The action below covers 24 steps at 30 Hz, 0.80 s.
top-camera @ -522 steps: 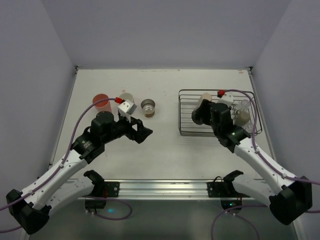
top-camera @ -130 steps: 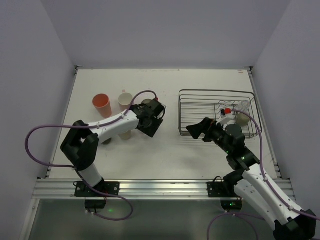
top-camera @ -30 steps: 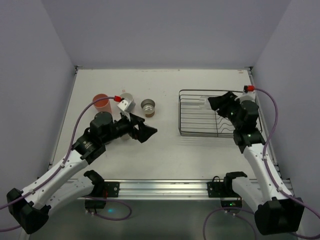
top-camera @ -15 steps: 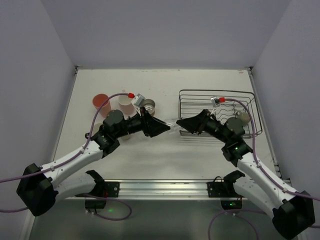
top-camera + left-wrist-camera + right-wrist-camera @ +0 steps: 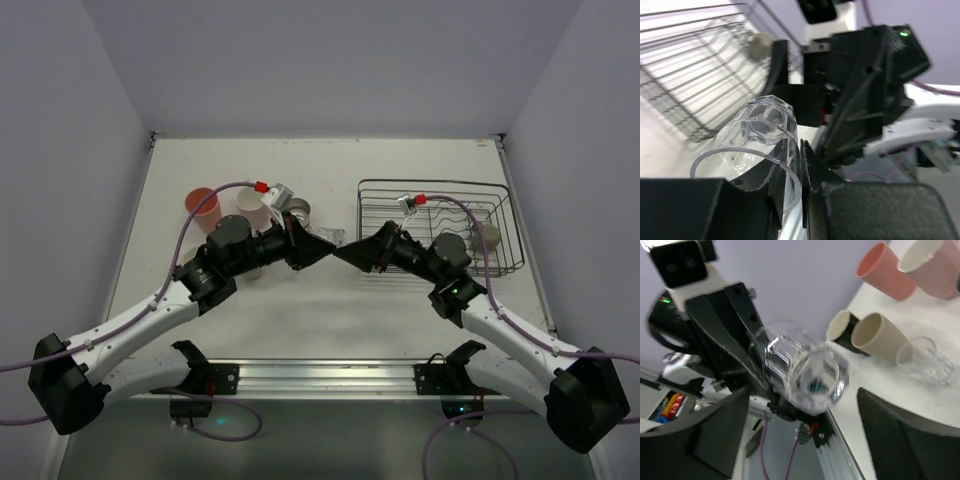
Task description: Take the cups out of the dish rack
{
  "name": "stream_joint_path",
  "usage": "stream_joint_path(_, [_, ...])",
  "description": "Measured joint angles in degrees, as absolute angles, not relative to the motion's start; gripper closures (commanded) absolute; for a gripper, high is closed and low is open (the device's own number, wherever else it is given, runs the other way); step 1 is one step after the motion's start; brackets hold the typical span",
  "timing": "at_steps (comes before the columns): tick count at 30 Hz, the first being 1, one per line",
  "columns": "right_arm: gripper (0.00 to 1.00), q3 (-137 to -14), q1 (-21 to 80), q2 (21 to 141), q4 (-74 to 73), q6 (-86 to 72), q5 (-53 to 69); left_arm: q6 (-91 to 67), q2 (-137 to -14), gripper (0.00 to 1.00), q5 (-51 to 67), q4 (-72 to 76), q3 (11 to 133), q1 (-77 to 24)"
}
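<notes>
Drawn tighter together than half a second ago, with barely a gap between the left end effector (image 5: 790, 180) and the right end effector (image 5: 804, 400) at the centre of the top view, just left of the dish rack (image 5: 380, 182). Clenched on the rim wall of the clear cup (image 5: 762, 135) on the left side; spread wide either side of it on the right, apparently released, though blurred. Could slip or swing from here: only a thin pinch on smooth, hard, see-through material, faceted at the base, round at the mouth, lying sideways in mid-air above the counter (image 5: 330, 160). Might also clip the stiff dark wire on pulling back, or knock the matte, tapered salmon cup (image 5: 201, 207) and its neighbours at upper left on setting down. One beige cup (image 5: 487, 236) left in the rack at right.
</notes>
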State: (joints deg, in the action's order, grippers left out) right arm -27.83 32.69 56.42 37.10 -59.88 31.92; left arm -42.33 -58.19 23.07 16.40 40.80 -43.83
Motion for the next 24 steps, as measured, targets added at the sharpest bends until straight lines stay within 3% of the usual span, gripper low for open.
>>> stream_joint_path(11, [0.01,-29.8,33.0,42.7,9.7,-44.5,13.9,-24.4,-70.0,1.0,0.7,-23.7,61.1,-43.9])
stream_joint_path(16, [0.01,-29.1,33.0,37.0,1.7,-40.0,2.4,-20.8,-77.8,1.0,-4.8,-32.6,62.5,-43.9])
stream_joint_path(24, [0.01,-27.2,33.0,36.7,-2.9,-36.5,-4.6,-18.0,-82.9,1.0,-9.0,-38.0,65.6,-43.9])
